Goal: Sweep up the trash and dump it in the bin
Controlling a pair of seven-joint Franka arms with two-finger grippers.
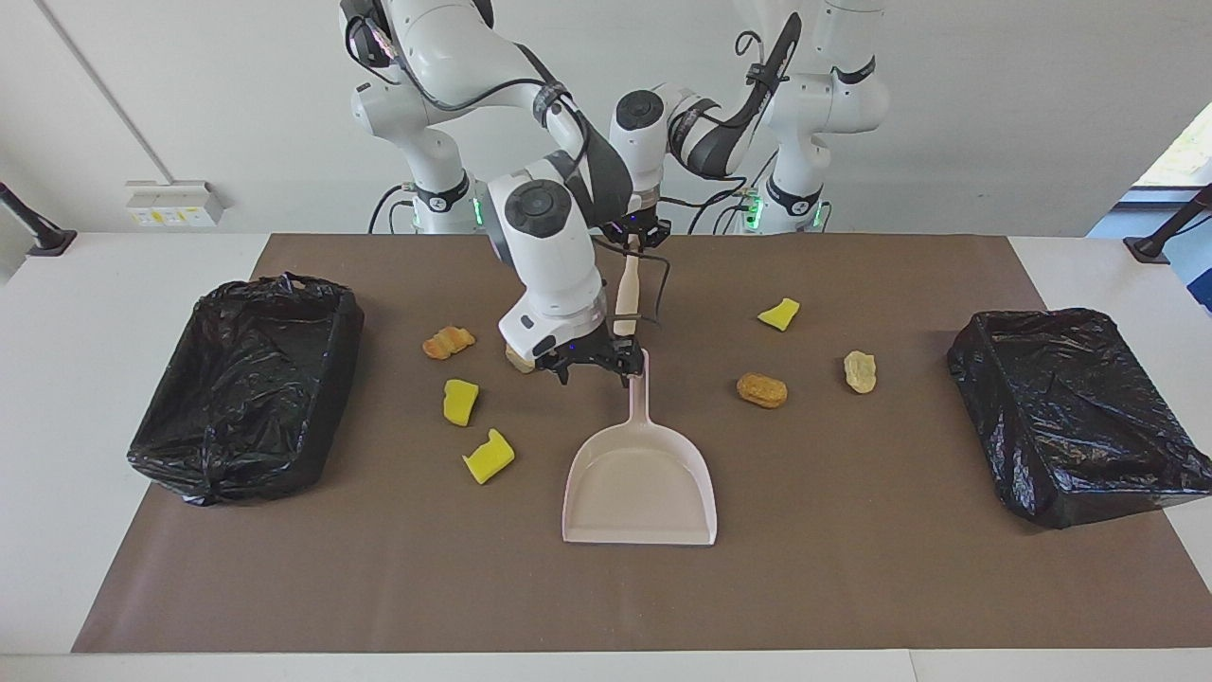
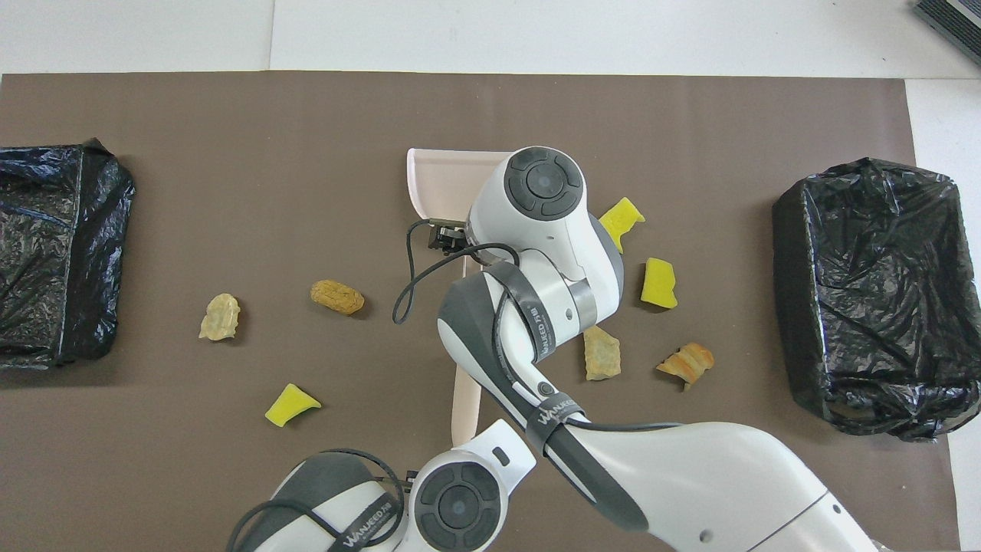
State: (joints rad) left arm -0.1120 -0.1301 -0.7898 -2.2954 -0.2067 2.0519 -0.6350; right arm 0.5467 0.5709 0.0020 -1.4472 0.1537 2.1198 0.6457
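The cream plastic dustpan (image 1: 640,483) lies flat mid-mat, its wide open lip pointing away from the robots onto bare brown mat (image 1: 852,568). The right gripper (image 1: 632,363) hangs open over the tip of the dustpan's handle. The left gripper (image 1: 632,248) hangs over the handle's line, nearer the robots, grasping the pale brush handle (image 1: 627,296).

The trash is scattered around the dustpan. Toward the right arm's end lie two spongy yellow chunks (image 1: 488,457) (image 1: 460,402), a ridged orange piece (image 1: 448,342) and a beige lump (image 1: 519,358) beside the right gripper. Toward the left arm's end lie a yellow wedge (image 1: 778,314), a brown bread-like piece (image 1: 761,389) and a pale lump (image 1: 860,371).

Crinkled black-bagged bins (image 1: 251,384) (image 1: 1075,412) flank the mat's ends.
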